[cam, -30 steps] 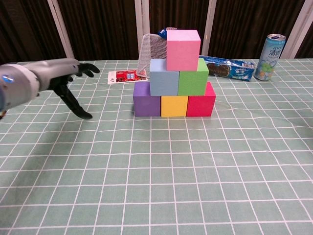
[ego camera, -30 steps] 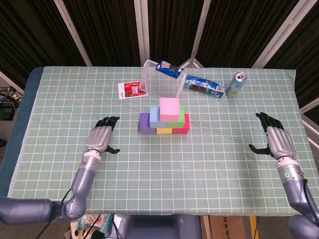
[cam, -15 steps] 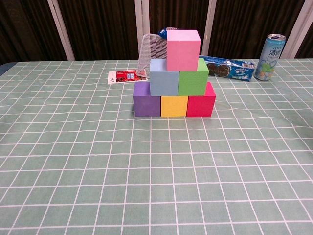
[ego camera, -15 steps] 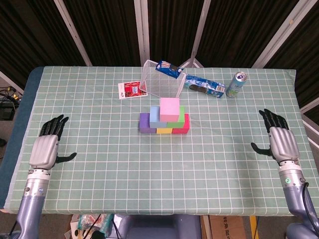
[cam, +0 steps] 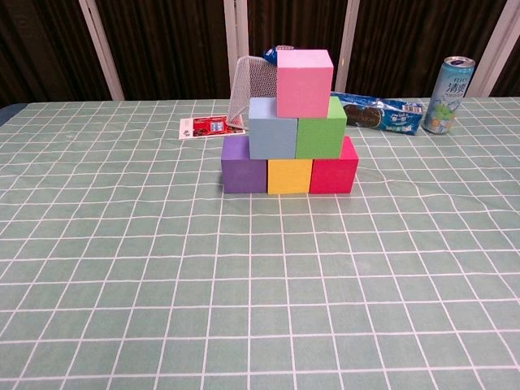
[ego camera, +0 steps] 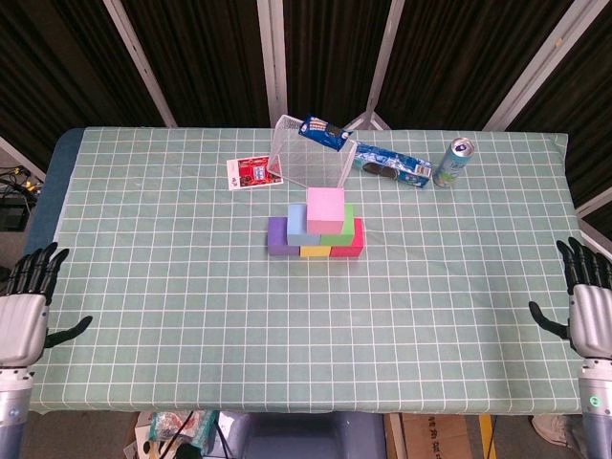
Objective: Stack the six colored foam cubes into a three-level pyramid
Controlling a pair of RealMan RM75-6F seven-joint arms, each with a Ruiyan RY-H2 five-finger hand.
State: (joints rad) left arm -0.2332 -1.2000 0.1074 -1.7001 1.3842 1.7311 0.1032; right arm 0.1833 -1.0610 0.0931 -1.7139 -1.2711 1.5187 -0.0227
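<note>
Pyramid stands complete near the middle of the tabletop [ego camera: 191, 316], three levels. Bottom row, left to right in the chest view: purple cube [cam: 244, 168], yellow cube [cam: 289, 175], red cube [cam: 333, 172], faces touching. Second level: light blue cube [cam: 272, 130] and green cube [cam: 320, 130], side by side, each straddling a seam below. Pink cube [cam: 305, 73] on top, sitting over the blue/green seam, upright. My left hand [ego camera: 21, 311] is at the left tabletop edge, well apart from the stack, fingers spread and holding nothing. My right hand [ego camera: 591, 304] is at the right edge, likewise splayed and empty. Neither hand shows in the chest view. Behind the pyramid: a clear mesh-sided basket [ego camera: 306, 158], tilted, with a blue snack packet [ego camera: 323, 131] resting on its rim. To its right, a blue pack of dark sandwich cookies [cam: 380, 114] lying flat, then an upright drink can [cam: 449, 84]. Left of the basket, a small red-and-white card [cam: 210, 127], print too small to read; possibly a flat sachet.
</note>
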